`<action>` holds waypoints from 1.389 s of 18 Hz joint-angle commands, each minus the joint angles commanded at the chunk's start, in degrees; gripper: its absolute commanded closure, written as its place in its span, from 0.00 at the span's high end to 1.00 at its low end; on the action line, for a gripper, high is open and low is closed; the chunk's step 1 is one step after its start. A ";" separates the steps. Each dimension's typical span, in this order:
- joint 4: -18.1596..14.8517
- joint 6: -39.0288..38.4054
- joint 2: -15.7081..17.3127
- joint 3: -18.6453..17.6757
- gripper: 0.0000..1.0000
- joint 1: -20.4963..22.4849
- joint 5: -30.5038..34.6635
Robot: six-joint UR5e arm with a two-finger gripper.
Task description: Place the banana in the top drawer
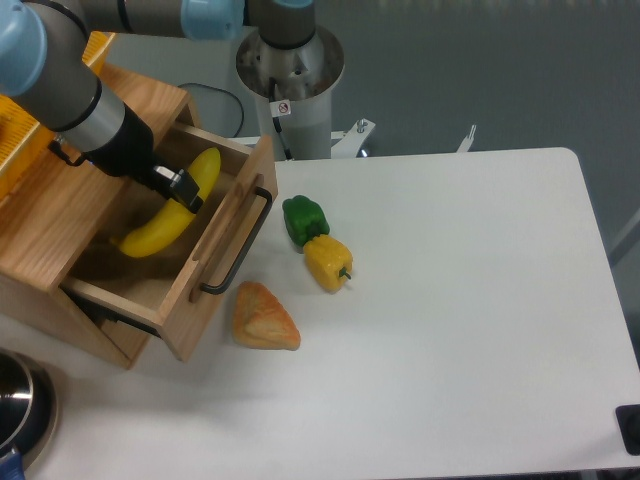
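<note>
At the left end of the bench (470, 330), the top drawer (215, 250) stands pulled open from its light-oak cabinet (70, 210), and the banana (170, 212) lies inside it, its far end raised off the drawer floor. Its long axis runs diagonally, one tip pointing toward the back right corner of the drawer near the robot's base (290, 70), the other toward the drawer's left side and the near edge of the bench, with the curve bowing toward the front panel and its dark bar handle (237, 248). The tool (180, 188) sits at the banana's midsection; whether its fingers are clamped on the fruit or already parted I cannot tell, since the wrist hides them. The banana looks like a smooth, stiff toy, probably light and somewhat slippery, so the thick middle seems the surest place to grip, across its narrow width, where it should balance and not swing. Well apart from the drawer, toward the bench's centre, a green bell pepper (304, 219) touches a yellow bell pepper (328, 262), and a wedge of bread (263, 318) lies just beside the drawer front.
</note>
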 joint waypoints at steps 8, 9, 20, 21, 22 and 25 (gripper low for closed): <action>0.00 0.61 0.70 0.44 0.61 0.18 -0.09; 0.00 0.62 0.79 0.53 0.61 0.18 -0.09; 0.09 1.58 3.51 2.20 0.65 2.46 -0.53; 0.26 2.28 4.04 2.20 0.67 3.07 -0.61; 0.52 3.07 4.30 2.20 0.69 3.69 -0.79; 1.40 3.95 6.06 2.20 0.75 5.44 -1.23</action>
